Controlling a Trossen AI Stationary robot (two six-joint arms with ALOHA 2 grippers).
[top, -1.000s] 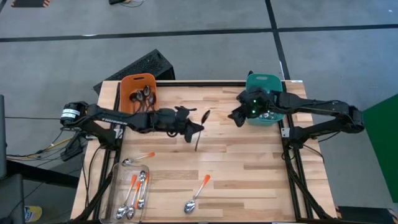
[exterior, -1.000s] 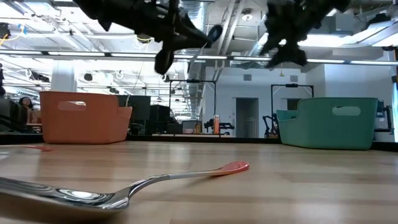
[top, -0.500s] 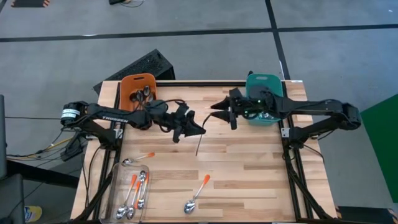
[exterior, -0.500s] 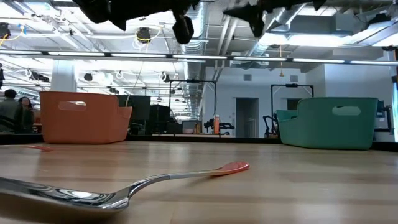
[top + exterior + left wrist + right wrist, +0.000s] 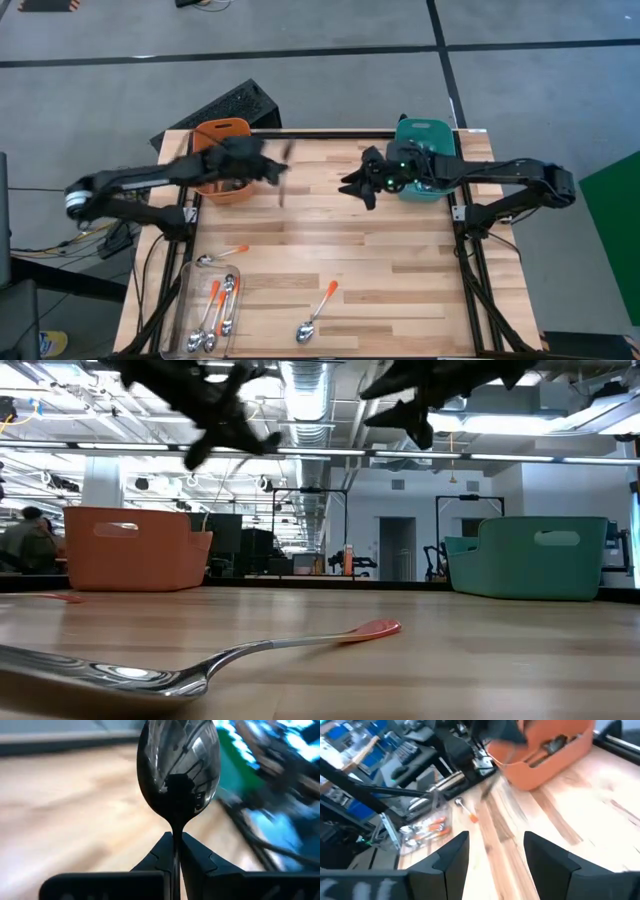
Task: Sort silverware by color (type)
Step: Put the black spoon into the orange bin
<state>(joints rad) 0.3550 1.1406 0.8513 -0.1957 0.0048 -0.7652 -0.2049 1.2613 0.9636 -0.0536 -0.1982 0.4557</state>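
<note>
My left gripper (image 5: 272, 170) hangs over the table's far left, beside the orange bin (image 5: 222, 150). It is shut on an all-dark spoon (image 5: 178, 770), whose shiny bowl sticks out past the fingertips. In the low view the left gripper (image 5: 235, 430) hangs high above the table. My right gripper (image 5: 356, 186) is open and holds nothing, in the air just left of the teal bin (image 5: 425, 160). Dark spoons lie in the orange bin. Orange-handled spoons lie in a clear tray (image 5: 188, 300) at the near left. My left gripper pinches the dark spoon's thin neck (image 5: 175, 831), just behind the bowl, between its two fingertips. The bowl stands out beyond the fingers, and the handle sticks out past them toward the near side. The spoon is lifted clear of the table.
Two orange-handled spoons lie loose on the wood, one (image 5: 220, 256) near the tray and one (image 5: 318, 312) at the near middle, which the low view shows close up (image 5: 200, 665). The middle of the table (image 5: 400, 250) is bare wood.
My left gripper has swung from the table's middle toward the far left and a little up, to the orange bin, with the dark spoon still in it. My right gripper has gone a little left, away from the teal bin, and tipped up toward level, staying open.
</note>
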